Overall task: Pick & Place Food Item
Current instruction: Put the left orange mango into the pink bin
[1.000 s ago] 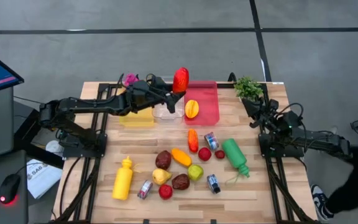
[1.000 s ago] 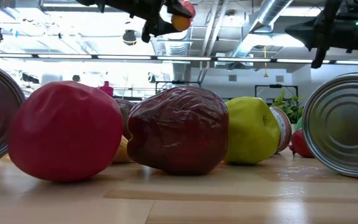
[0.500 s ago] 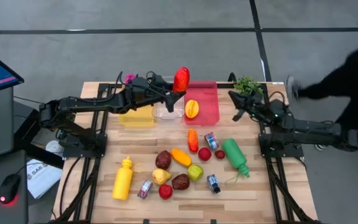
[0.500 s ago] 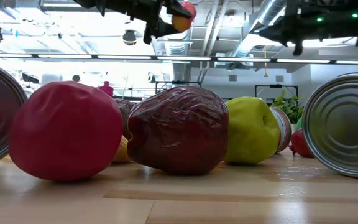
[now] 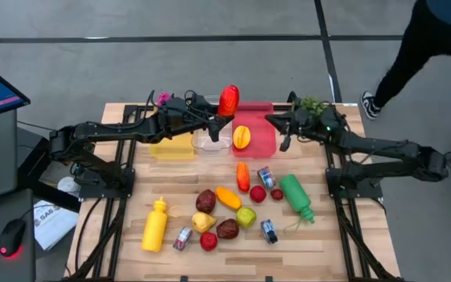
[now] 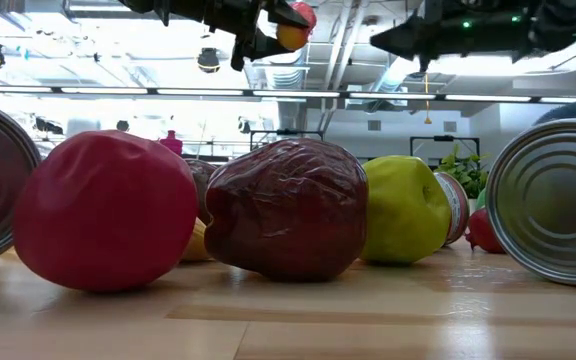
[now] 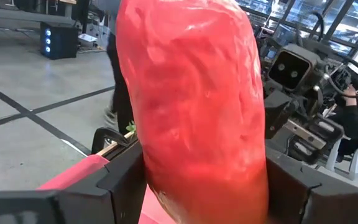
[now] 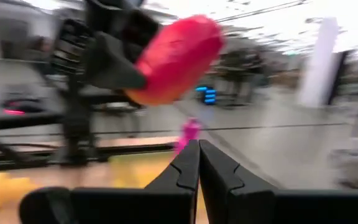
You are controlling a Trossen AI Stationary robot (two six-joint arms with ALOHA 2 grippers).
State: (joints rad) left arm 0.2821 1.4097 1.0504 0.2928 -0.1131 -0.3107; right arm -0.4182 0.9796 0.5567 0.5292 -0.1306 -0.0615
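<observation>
Red and orange, the mango-like fruit (image 5: 227,100) sits pinched in my left end effector (image 5: 219,110) above the tabletop's (image 5: 131,211) far edge, over the pink bin (image 5: 263,135); my right end effector (image 5: 273,120) hovers nearby, pressed together.

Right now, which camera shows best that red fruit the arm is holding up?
The left wrist view: the red fruit fills it, clamped between dark fingers. The high view shows it small above the pink bin; the low view barely; the right wrist view blurred.
</observation>
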